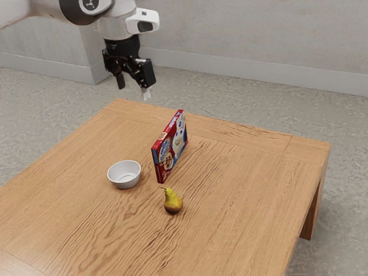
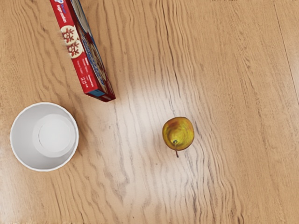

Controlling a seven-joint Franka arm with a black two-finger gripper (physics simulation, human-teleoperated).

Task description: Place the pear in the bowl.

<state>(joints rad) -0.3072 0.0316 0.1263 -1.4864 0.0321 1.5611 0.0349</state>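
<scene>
Arm, exterior view: white and black arm [image 1: 118,26], cut off at the view's upper left.
Gripper, exterior view: black gripper [image 1: 133,92], above the far part of the table, its two fingers standing apart.
Box, exterior view: red box [image 1: 164,150] upright on its edge; its far side hidden, small print illegible.
Bowl, exterior view: white bowl [image 1: 124,173], upright; underside hidden, part of the inner floor masked by the near wall.
Pear, exterior view: pear [image 1: 172,202] upright on the tabletop, outside the bowl, near the box's near end and touching neither; base underside hidden.
Table, exterior view: wooden table [image 1: 241,190], cut off at the near side; one leg [image 1: 311,215] visible.
Count, exterior view: one pear, one bowl, one box, one gripper.
Box, wrist view: cut off by the view's edge; much of its print hard to read.
Bowl, wrist view: inside visible down to its floor; outer wall mostly hidden.
Pear, wrist view: seen from above, stem showing, underside hidden; apart from bowl and box.
Count, wrist view: one pear, one bowl, one box.
</scene>
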